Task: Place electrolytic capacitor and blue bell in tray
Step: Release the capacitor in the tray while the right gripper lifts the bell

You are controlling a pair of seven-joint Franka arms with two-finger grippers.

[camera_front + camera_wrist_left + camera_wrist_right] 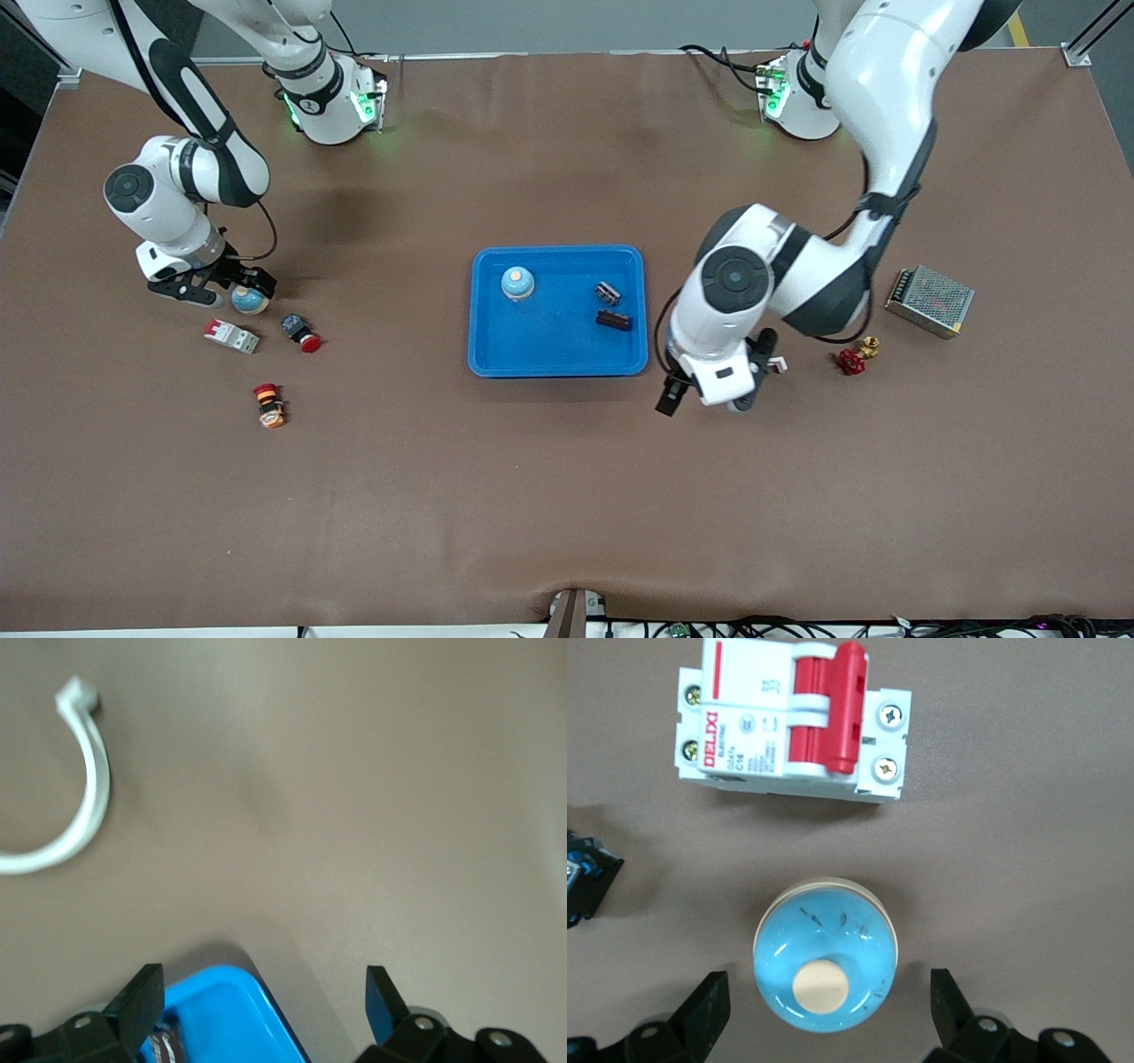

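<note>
The bright-blue tray (558, 354) lies mid-table. In it stand a blue bell (517, 283), a small grey part (608, 291) and a dark striped cylinder (613, 320), apparently the electrolytic capacitor (164, 1050). A second blue bell (250, 301) with a cream button sits on the table toward the right arm's end. My right gripper (237, 288) hangs low over it, open, one finger on each side of the bell (824, 970) without touching. My left gripper (706, 400) is open and empty over the tray corner (239, 1010) nearest the left arm.
A white-and-red circuit breaker (232, 336) and a red push button (301, 333) lie beside the table bell, another button (269, 406) nearer the camera. A white clip (84, 788), a red valve (855, 357) and a metal mesh box (930, 301) lie toward the left arm's end.
</note>
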